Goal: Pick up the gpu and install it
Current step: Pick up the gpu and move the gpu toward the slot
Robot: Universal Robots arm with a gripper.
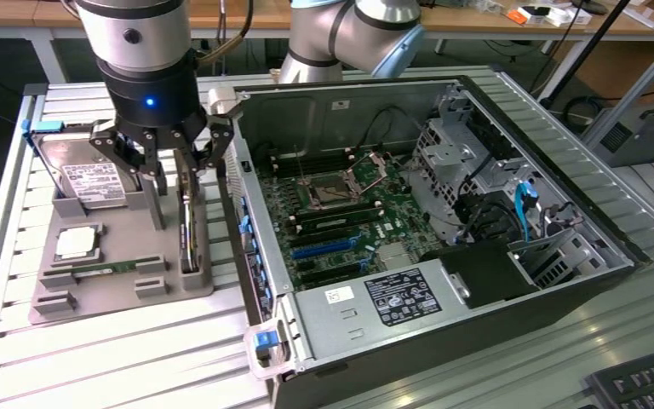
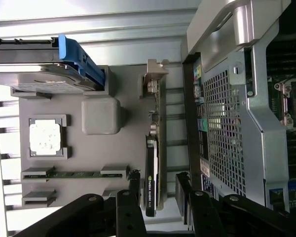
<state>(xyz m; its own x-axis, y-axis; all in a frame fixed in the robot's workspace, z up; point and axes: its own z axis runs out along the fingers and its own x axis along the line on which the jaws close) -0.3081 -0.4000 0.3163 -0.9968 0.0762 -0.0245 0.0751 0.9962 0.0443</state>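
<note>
Gripper [image 2: 157, 176] with jaws spread straddles the upright gpu [image 2: 152, 158].

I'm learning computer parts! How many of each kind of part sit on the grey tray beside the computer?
Silver hard drive with white label: 1
Square silver processor chip: 1
Thin green memory stick: 1
Long black gpu card, standing on edge: 1
Total on the grey plastic tray: 4

Dark gpu [image 2: 152, 173], upright on edge
</note>
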